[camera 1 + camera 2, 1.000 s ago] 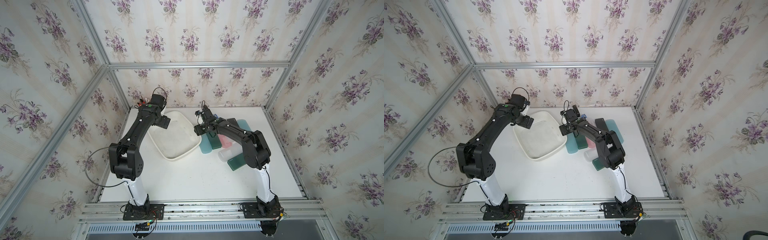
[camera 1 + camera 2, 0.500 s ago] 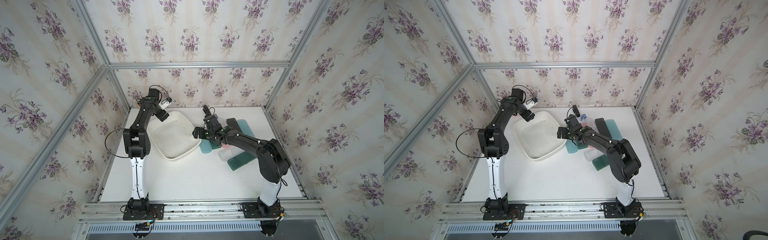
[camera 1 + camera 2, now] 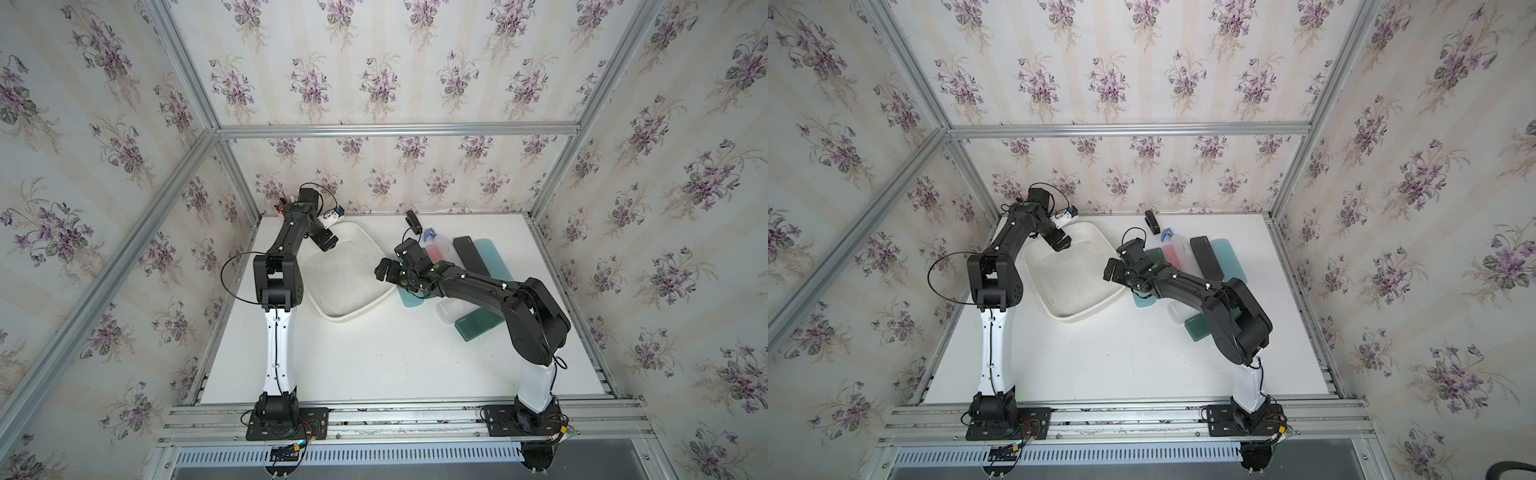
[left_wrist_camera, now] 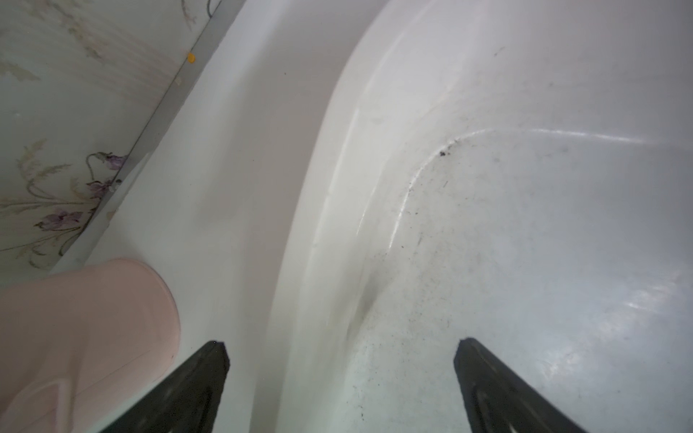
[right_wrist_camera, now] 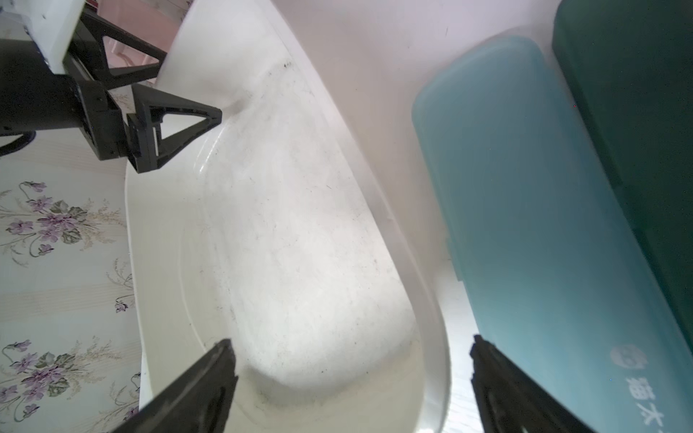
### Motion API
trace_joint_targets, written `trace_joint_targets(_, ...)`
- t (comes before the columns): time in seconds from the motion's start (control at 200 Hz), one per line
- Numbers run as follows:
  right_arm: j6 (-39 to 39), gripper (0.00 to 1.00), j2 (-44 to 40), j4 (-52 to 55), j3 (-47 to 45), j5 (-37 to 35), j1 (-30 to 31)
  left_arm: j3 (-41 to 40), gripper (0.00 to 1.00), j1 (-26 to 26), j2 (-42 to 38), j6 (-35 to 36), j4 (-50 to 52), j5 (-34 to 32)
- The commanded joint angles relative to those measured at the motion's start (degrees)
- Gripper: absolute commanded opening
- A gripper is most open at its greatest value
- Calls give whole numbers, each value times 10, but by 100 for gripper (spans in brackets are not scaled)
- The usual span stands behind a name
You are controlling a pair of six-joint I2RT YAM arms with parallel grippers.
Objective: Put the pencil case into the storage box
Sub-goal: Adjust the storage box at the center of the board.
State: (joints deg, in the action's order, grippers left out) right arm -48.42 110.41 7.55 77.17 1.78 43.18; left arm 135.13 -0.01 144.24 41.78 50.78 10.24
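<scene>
Left elbow shifted; left tool point(image 3: 327, 242), right tool point(image 3: 385, 270) apart astride storage box point(image 3: 345, 319) rim; pencil cases point(image 3: 494, 259) outside.

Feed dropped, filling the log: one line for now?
left hand open, empty | right hand open, empty | storage box empty | pencil cases on table

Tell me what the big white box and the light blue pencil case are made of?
The storage box looks like hard, glossy plastic: shiny streaks follow its curved wall, dark scuffs speck its floor. The light blue pencil case looks like frosted plastic, smooth and matte, with rounded corners.
</scene>
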Motion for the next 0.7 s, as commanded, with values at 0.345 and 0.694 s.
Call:
trace_joint_targets(0.345, -21, 97, -55, -25, -46, -14, 15, -46, 80, 0, -41, -139, 55, -46)
trace_joint_targets(0.694, -1, 88, -42, -36, -61, -12, 24, -95, 70, 0, -82, -307, 123, -108)
